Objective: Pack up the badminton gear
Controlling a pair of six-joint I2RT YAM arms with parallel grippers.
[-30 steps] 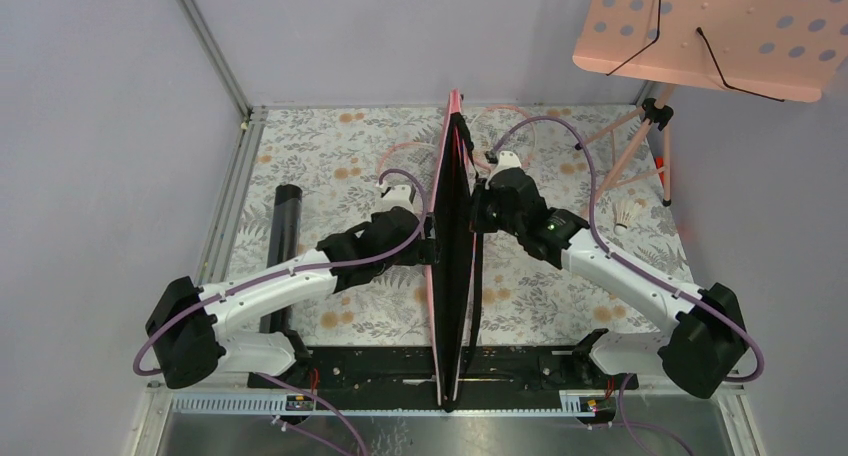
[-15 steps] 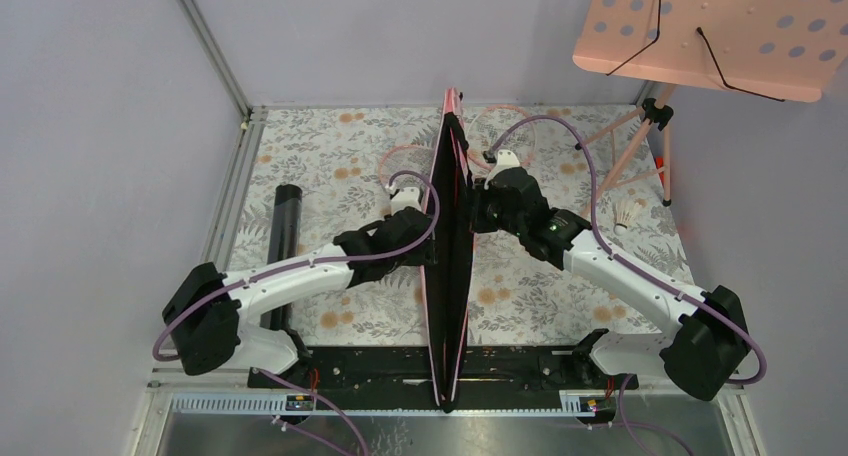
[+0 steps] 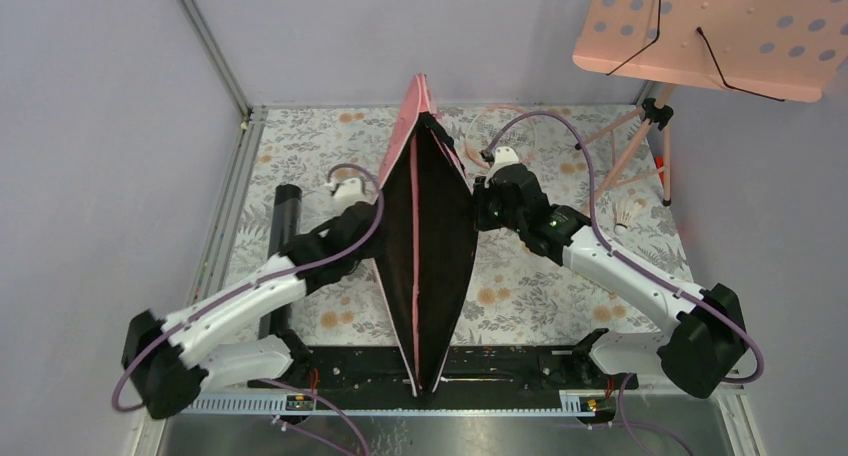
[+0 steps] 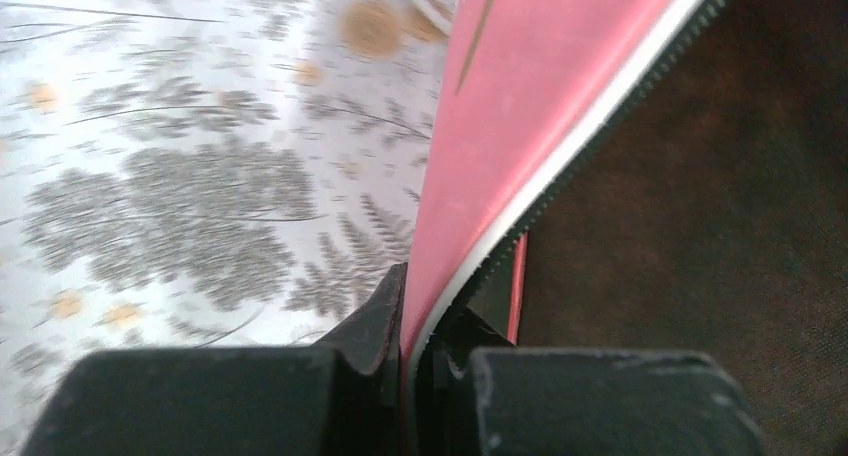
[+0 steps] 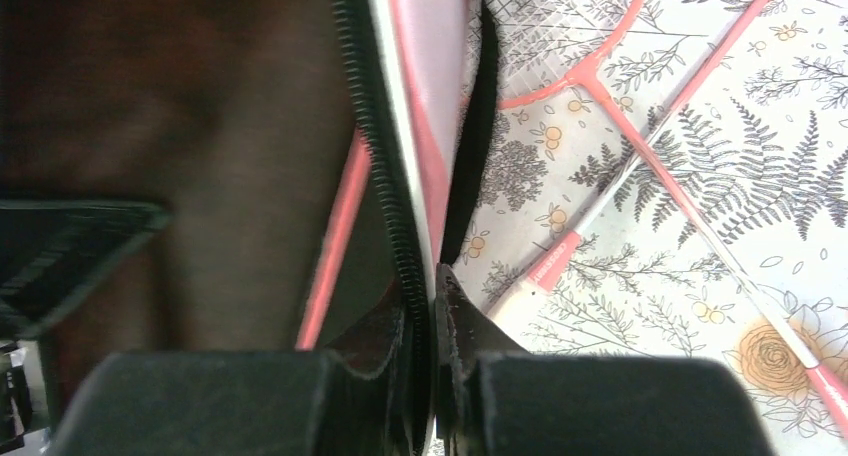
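**Racket bag spread open, one gripper on each lip**

Seen from above, the pink racket bag (image 3: pixel 425 226) stands on edge at the middle of the floral table (image 3: pixel 310 146). Its dark mouth is spread into a wide diamond, with an arm at each side. That view hides the fingertips, but the wrist cameras show them. The left gripper (image 4: pixel 410 321) is pinched tight on the bag's left lip, its fingers meeting on pink fabric just beside the zip teeth. The right gripper (image 5: pixel 432 296) is clamped the same way on the right lip, with fabric and zip between its closed jaws.

Only the right wrist view shows the rackets (image 5: pixel 588 73) plainly. There are two, with thin pink frames, lying flat on the table just right of the bag with their shafts crossing.

Only the top view shows the rest:
- One black tube (image 3: pixel 283 231) lies left of the bag, beyond the left arm.
- One white shuttlecock (image 3: pixel 627 214) lies well to the bag's right.
- One pink perforated music stand (image 3: pixel 715 31) stands farther right, at the back.
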